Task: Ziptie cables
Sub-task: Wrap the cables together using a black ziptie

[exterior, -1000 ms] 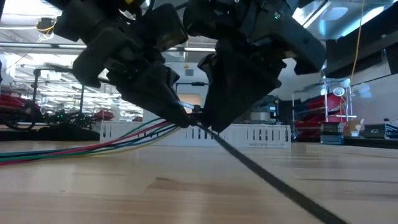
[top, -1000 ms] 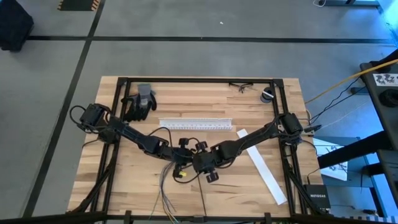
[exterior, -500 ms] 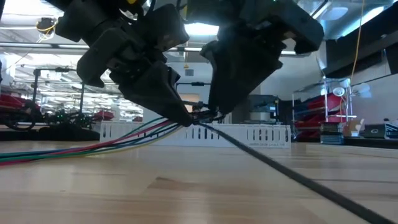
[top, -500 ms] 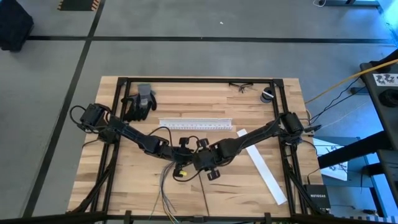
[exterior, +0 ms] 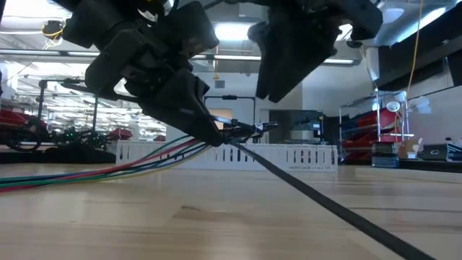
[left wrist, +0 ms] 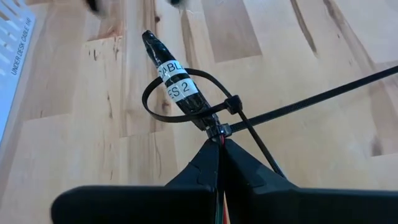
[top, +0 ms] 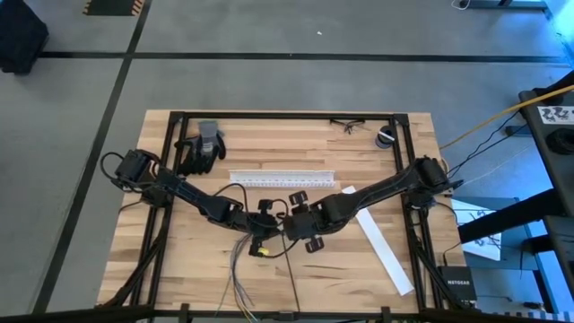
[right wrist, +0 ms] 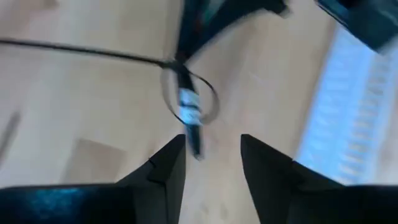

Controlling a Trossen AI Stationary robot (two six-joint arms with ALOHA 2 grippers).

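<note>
A grey and black glove [top: 204,145] lies at the far left of the wooden worktop [top: 377,269]. The left arm reaches from the left edge toward the middle, and the left gripper [left wrist: 219,132] is closed tight on the cables [exterior: 94,173] just behind their black taped end, which bears a white label [left wrist: 177,87]. The free lengths of the cables run off to the left across the boards in the low view, and in the high view they trail toward the near edge [top: 240,278].

One of the zipties [left wrist: 186,102] is looped loosely around the labelled end, its head sitting just in front of the left gripper's fingertips [left wrist: 211,155], and its long black tail [exterior: 325,206] slants down to rest on the worktop toward the near right.

Beyond, the white slotted channel [top: 282,179] lies across the middle, and a flat white strip [top: 381,242] angles toward the near right.

The right gripper [right wrist: 211,146] hangs just right of the loop, raised above it, fingers spread apart and holding nothing.
</note>
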